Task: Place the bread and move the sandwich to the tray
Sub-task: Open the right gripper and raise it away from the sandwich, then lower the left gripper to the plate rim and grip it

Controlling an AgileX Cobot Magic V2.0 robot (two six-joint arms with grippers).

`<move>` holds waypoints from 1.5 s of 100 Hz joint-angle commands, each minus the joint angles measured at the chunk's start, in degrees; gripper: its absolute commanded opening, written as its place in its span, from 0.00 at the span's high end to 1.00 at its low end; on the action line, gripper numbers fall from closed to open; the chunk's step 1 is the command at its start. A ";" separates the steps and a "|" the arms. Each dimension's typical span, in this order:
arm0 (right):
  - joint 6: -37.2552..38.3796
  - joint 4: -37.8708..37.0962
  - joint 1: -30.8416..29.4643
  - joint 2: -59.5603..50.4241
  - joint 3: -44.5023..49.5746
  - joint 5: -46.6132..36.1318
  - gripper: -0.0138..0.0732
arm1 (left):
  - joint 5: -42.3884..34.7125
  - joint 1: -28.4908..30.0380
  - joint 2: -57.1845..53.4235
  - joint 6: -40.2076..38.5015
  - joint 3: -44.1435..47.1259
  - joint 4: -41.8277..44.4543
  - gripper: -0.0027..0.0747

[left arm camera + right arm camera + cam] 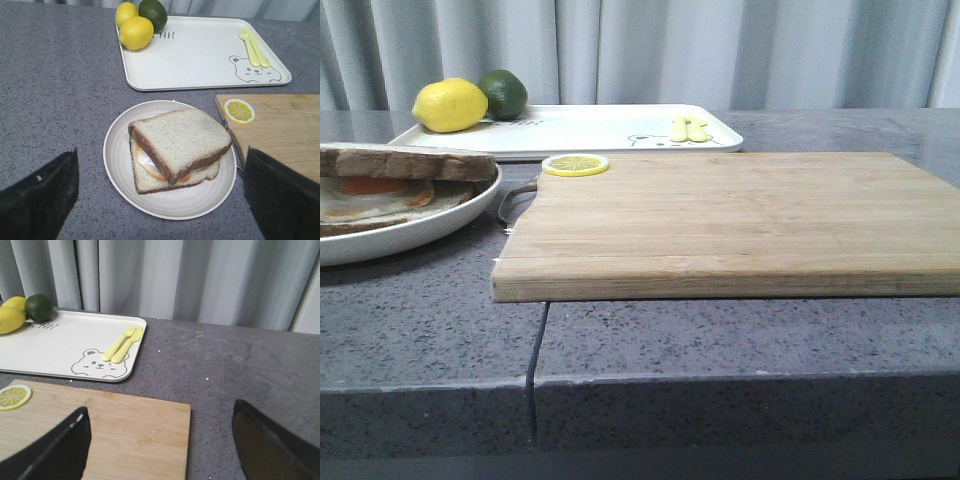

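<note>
Left gripper, jaws wide and empty, hovers nearest, directly over the sandwich; tray lies beyond.

Cropped and covered bits

My front view is cutting off the plate and sandwich at its left edge; the bread is covering most of the egg, and my left fingers are running out of frame.

Front low; wrists overhead, sharing tray.
</note>
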 commanded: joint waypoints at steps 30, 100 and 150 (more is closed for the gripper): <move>1.01 -1.18 -0.26 -10.87 3.79 -1.56 0.18 | -4.21 0.04 0.09 -0.15 -1.39 -1.26 0.17; 1.01 -1.18 -0.26 -10.87 3.79 -1.61 0.18 | -4.21 0.04 0.09 -0.15 -1.39 -1.26 0.17; 1.01 -1.18 -0.26 -10.87 3.79 -1.61 0.18 | -4.33 0.04 0.09 -0.15 -1.39 -1.36 0.17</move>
